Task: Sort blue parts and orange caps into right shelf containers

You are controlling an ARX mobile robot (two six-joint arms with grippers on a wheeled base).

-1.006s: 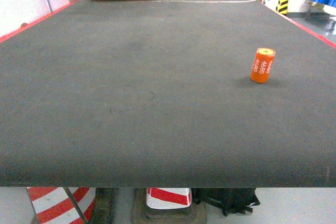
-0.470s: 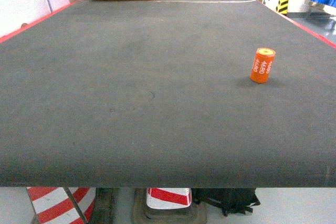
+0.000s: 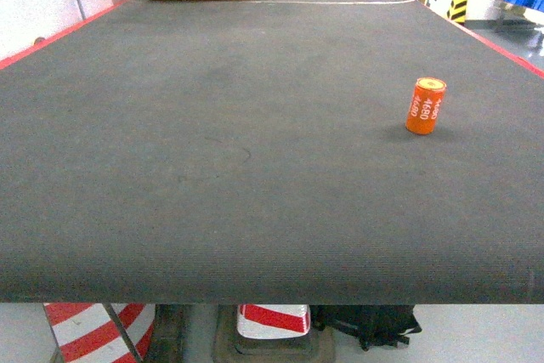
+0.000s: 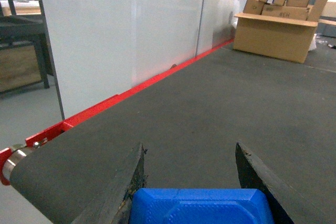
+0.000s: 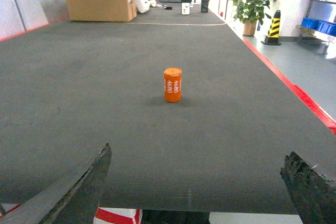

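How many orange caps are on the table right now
1. The orange cap stands upright on the right side of the dark table, ahead of the open right tool.

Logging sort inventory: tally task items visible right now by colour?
Orange: 1, small orange cylindrical cap printed "4680", upright on the dark belt.
Blue: 1, blue moulded plastic part between the left tool's fingers.
Total: 2.

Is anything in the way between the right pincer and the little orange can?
Nothing visible is. The right pincer hangs open at the near edge of the dark table, and the orange cap stands upright straight ahead on it. Only bare table surface lies between them.
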